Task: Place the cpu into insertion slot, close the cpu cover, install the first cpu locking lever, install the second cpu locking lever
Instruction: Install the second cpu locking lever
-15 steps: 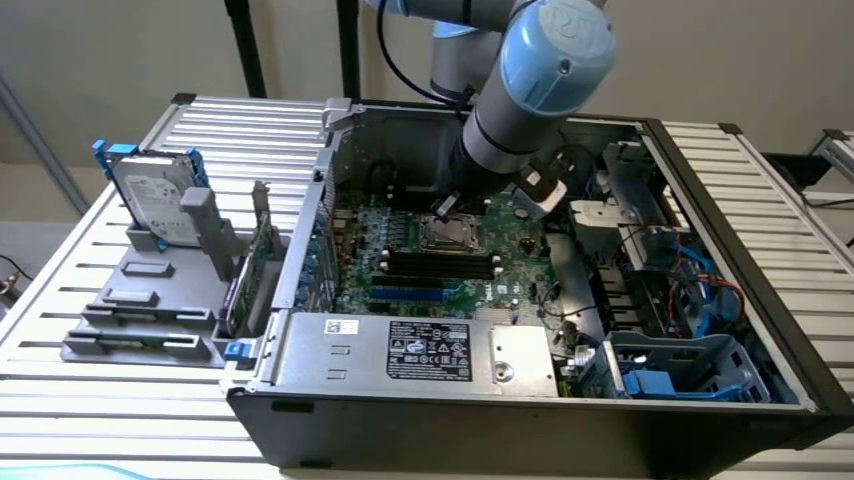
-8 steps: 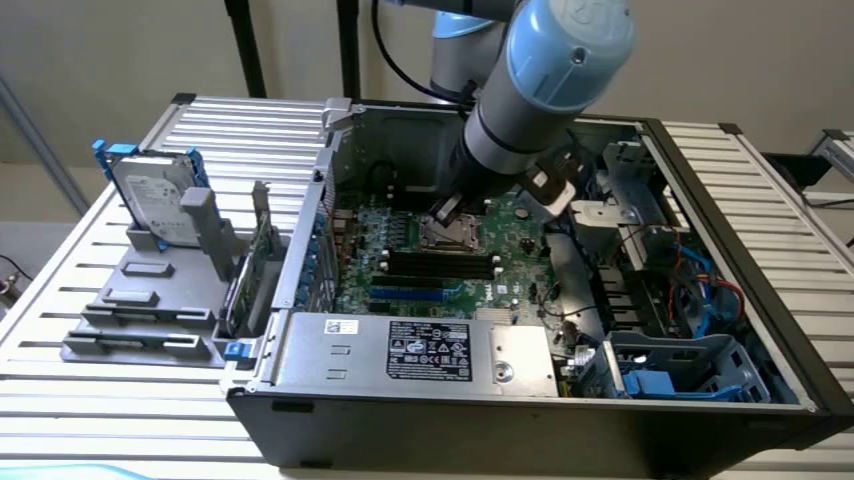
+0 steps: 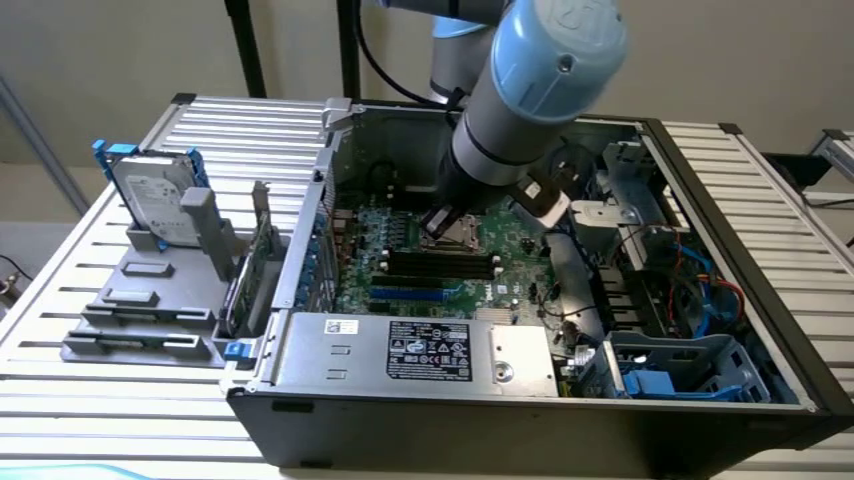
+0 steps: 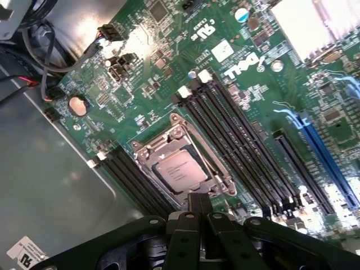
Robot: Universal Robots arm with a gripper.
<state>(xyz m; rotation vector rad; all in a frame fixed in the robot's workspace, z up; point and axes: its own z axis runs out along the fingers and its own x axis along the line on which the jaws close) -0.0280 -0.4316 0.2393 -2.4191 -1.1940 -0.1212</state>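
Observation:
In the wrist view the cpu point(image 4: 178, 169) lies flat in the insertion slot point(image 4: 181, 194) on the green board, its pale face up. The silver cpu cover point(image 4: 151, 153) lies down around it as a frame. My gripper point(image 4: 199, 207) is shut, its dark fingers pressed together with nothing between them, the tips just at the socket's near edge. In the exterior view the arm reaches down into the open computer case and the gripper point(image 3: 445, 218) hangs right over the socket point(image 3: 467, 236). Whether a locking lever is latched I cannot tell.
Long black memory slots point(image 4: 236, 140) flank the socket on both sides, with blue slots point(image 4: 323, 157) beyond. A power supply point(image 3: 420, 350), cables and a blue drive cage point(image 3: 681, 375) crowd the case. A hard drive point(image 3: 154, 195) stands in a grey holder at the exterior view's left.

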